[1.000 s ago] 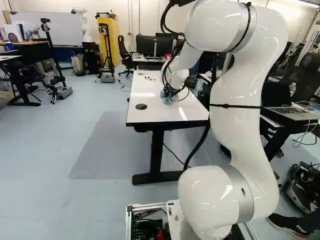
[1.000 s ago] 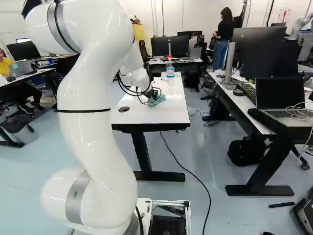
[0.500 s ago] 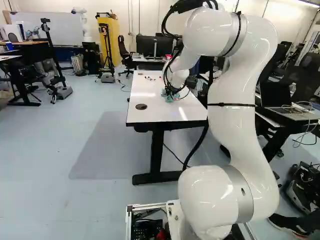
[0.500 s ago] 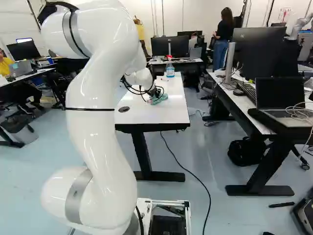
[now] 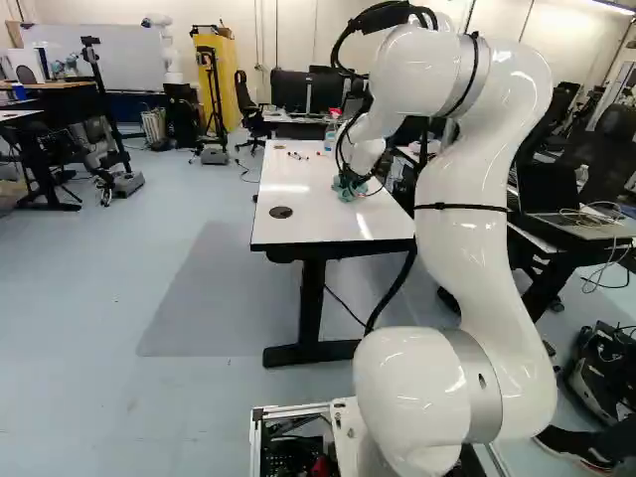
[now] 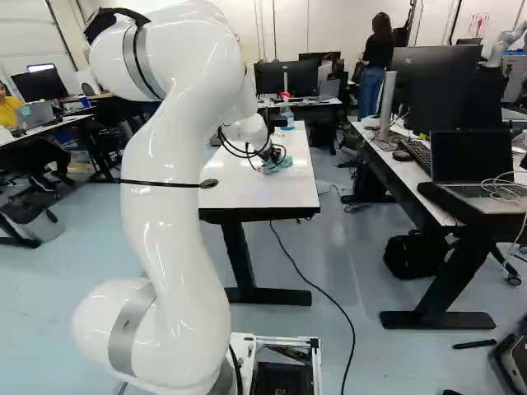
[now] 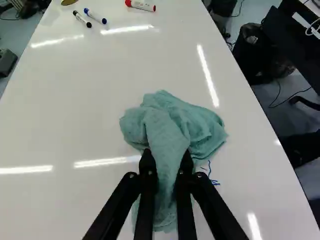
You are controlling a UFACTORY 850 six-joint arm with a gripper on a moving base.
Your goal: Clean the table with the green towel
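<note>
In the left base view my gripper (image 5: pixel 348 179) is low over the white table (image 5: pixel 308 224), at the green towel (image 5: pixel 351 191). The wrist view shows the gripper (image 7: pixel 167 159) shut on a bunched fold of the towel (image 7: pixel 187 120). The rest of the cloth lies crumpled on the tabletop (image 7: pixel 70 115), ahead of the fingers and beneath them. Blue scribbled marks (image 7: pixel 214 182) show beside one finger, right by the towel's edge. What lies under the cloth is hidden.
Ahead on the table lie a red marker (image 7: pixel 141 5), a blue marker (image 7: pixel 95 16) and a black marker (image 7: pixel 82 19). A spray bottle (image 6: pixel 286 115) stands at the table's far end. A desk with a laptop (image 6: pixel 473 169) is to the right.
The arm has swung rightward, and the gripper has carried the towel across the tabletop toward the table's right edge. The base has not moved.
</note>
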